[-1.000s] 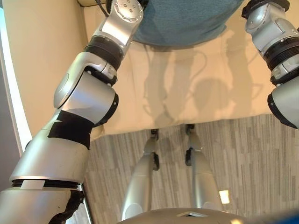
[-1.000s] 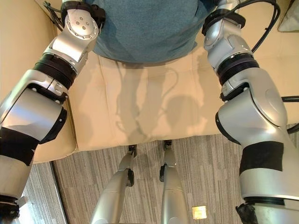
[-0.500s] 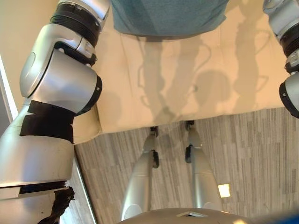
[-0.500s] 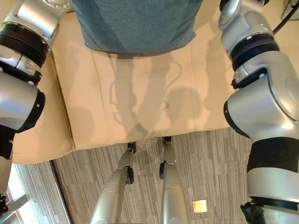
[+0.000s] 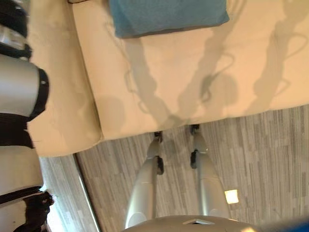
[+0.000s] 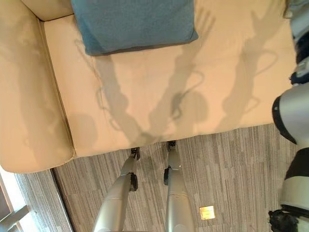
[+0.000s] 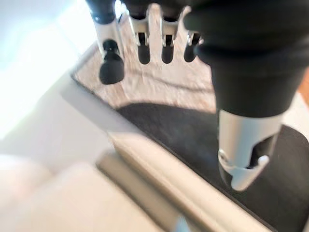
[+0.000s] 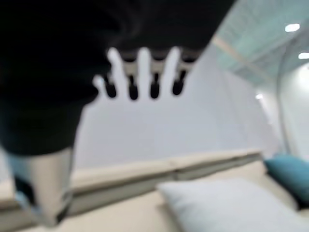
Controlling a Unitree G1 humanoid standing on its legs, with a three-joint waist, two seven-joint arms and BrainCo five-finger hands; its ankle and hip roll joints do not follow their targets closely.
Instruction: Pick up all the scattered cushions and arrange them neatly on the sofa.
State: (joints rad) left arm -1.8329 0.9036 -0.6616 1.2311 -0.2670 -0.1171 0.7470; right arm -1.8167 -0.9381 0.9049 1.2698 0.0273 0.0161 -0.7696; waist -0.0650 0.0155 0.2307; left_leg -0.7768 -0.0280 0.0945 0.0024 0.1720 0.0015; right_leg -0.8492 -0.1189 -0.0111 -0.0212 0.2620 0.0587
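- Teal cushion (image 6: 135,21) stands propped against the backrest on the cream sofa (image 6: 159,92) seat, at the back near the sofa's left armrest (image 6: 29,106); its far edge is cut off by the frame top, so full shape unclear.
- Visible part looks wider than deep, long axis running side to side along the seat, front edge slightly tilted, right front corner nearest the seat's middle.
- Cushions counted: one teal in the head views; right wrist view shows a pale grey cushion (image 8: 227,205) on the sofa seat plus a teal cushion corner (image 8: 289,174) at the edge, mostly cut off; can't tell if that is the same teal one.
- Left hand (image 7: 241,72): fingers straight and apart, thumb out, holding nothing; beyond it a dark mat (image 7: 203,145) and pale patterned rug (image 7: 159,82), blurry.
- Right hand (image 8: 63,96): fingers spread straight, empty, pointing at a plain wall (image 8: 169,125) above the sofa back; very blurred.
- Seat in front of the teal cushion is bare apart from arm shadows.
- Grey striped carpet floor (image 6: 231,169) in front of the sofa.
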